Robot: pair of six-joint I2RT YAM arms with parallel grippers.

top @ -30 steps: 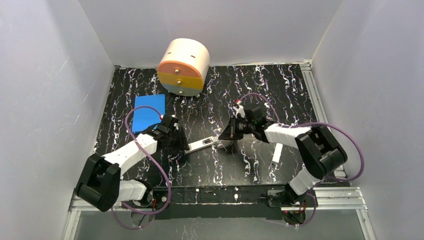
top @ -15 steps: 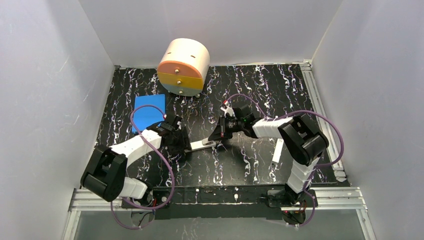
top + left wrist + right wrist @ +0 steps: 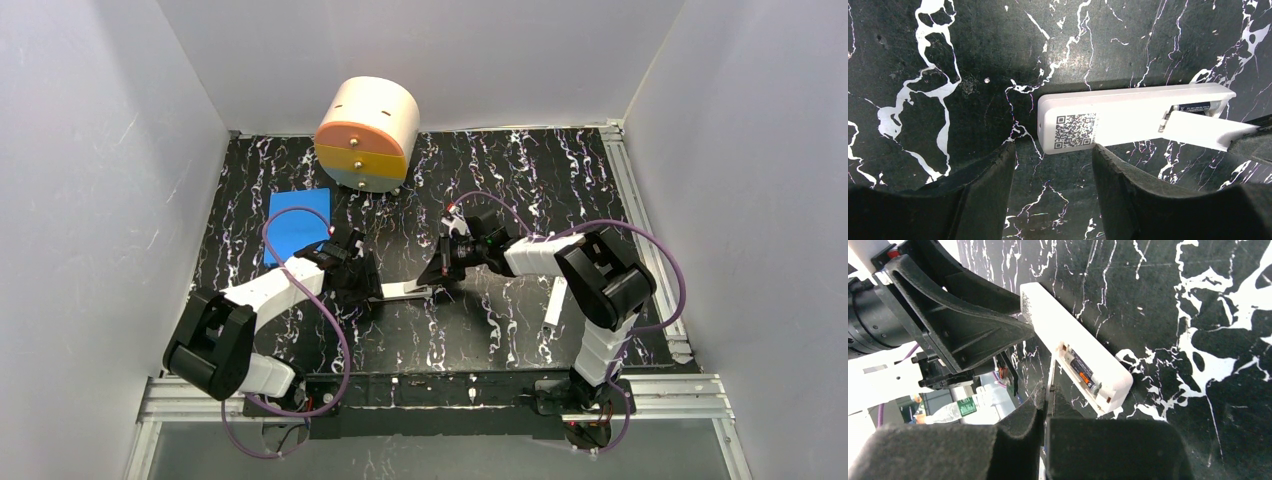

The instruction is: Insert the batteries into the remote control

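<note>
1. Top view: the remote control (image 3: 405,291) lies at centre frame on the table (image 3: 520,180), between the left gripper (image 3: 362,290) and the right gripper (image 3: 438,278); a plain white bar (image 3: 553,305) sits well apart at right; too small here to tell how either gripper's jaws stand.
2. Left wrist view: the remote (image 3: 1128,112) lies back up, code label toward frame centre; the left gripper (image 3: 1053,154) has its jaws apart with nothing between them, tips just beside the remote's labelled end; at right the bay is open with one battery (image 3: 1198,106) seated in it; a loose white cover piece (image 3: 1198,132) slants off the bay's edge toward the right border.
3. Right wrist view: the right gripper (image 3: 1047,400) is pinched closed on the thin cover piece (image 3: 1051,372), seen edge-on beside the bay; one battery (image 3: 1082,371) shows inside; a second cannot be made out.
4. Judgement: loading looks near done and refitting the cover is the step in hand; next move calls for lowering the cover flat, squaring it to the bay and sliding it home, while the left jaws brace the remote against skidding.
</note>
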